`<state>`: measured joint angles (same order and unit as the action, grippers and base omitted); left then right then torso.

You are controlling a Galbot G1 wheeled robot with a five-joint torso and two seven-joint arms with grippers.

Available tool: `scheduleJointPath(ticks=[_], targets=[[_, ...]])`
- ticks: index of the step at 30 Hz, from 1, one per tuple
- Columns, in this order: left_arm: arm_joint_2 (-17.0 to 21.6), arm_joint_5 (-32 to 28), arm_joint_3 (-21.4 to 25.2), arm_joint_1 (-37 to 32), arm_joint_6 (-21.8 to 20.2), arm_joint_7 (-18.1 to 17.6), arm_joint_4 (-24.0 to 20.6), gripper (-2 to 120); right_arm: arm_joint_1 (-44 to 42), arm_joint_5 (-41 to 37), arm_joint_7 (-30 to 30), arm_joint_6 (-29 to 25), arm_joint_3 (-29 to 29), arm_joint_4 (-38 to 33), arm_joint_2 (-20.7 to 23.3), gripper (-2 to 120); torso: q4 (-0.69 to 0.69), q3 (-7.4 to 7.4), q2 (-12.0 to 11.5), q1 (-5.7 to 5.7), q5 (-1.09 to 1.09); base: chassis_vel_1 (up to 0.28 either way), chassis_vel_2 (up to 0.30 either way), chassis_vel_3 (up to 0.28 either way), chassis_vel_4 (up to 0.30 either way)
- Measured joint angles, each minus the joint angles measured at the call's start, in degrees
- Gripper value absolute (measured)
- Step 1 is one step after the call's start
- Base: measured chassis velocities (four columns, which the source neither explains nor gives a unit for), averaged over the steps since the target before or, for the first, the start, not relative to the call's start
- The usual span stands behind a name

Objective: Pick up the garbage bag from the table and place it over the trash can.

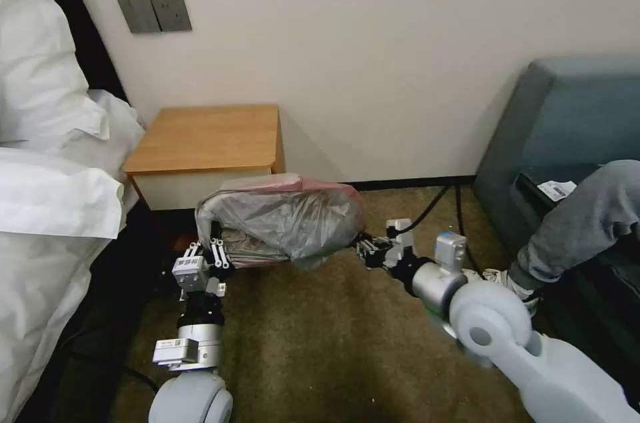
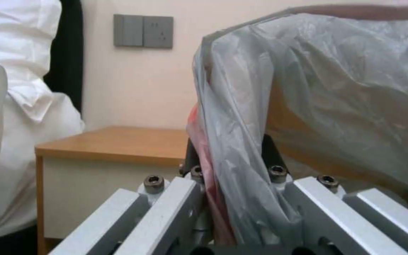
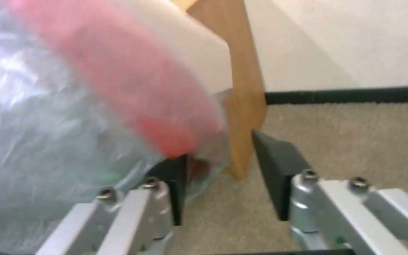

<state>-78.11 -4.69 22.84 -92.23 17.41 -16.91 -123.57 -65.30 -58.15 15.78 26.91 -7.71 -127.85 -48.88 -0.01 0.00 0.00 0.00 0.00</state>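
- The bag (image 1: 287,219) is hanging stretched off the worktop (image 1: 207,137): left hand (image 1: 212,251) clamping its mouth, right hand (image 3: 223,177) gaping beside it.
- Next, probably, regripping and lowering over the bin.

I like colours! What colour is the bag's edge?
Pinkish-red, on the grey garbage bag; clearest in the right wrist view.

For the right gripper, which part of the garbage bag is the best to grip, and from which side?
Probably the pinkish-red band at the garbage bag mouth, from the robot's right. The open right gripper already has that loose edge by one finger, while the left gripper pinches the other end.
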Motion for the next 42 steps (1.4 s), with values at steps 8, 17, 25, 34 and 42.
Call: scheduleJointPath(ticks=[8,17,25,34,42], targets=[[0.0,0.0,0.1,0.1,0.1,-0.2,0.0,6,-1.6,0.1,-0.1,0.1,-2.2,-2.4,1.1,66,0.00,0.00,0.0,0.00,0.00,0.000,0.000,0.000,0.000],[0.2,0.0,0.6,-0.1,0.3,-0.7,-0.3,6,-2.4,-0.2,1.1,1.7,-1.4,-2.9,0.9,98,0.01,0.00,0.0,0.00,0.00,0.000,0.000,0.000,0.000],[0.1,-0.1,0.6,0.7,-0.1,-0.9,-0.1,5,-4.2,-4.1,1.3,5.8,-5.1,-6.4,3.8,100,0.01,0.00,0.0,0.00,-0.02,0.000,0.000,0.000,0.000],[0.1,-0.1,0.6,0.8,-0.1,-1.0,-0.1,5,-4.2,-6.2,2.3,7.9,-7.5,-8.0,4.7,100,0.01,0.00,0.0,0.00,0.00,0.000,0.000,0.000,0.000],[0.1,-0.1,0.6,0.5,-0.1,-1.0,0.0,5,-2.7,-8.5,2.6,7.2,-9.2,-9.6,5.1,100,0.01,0.00,0.0,0.00,0.00,0.000,0.000,0.000,0.000]])
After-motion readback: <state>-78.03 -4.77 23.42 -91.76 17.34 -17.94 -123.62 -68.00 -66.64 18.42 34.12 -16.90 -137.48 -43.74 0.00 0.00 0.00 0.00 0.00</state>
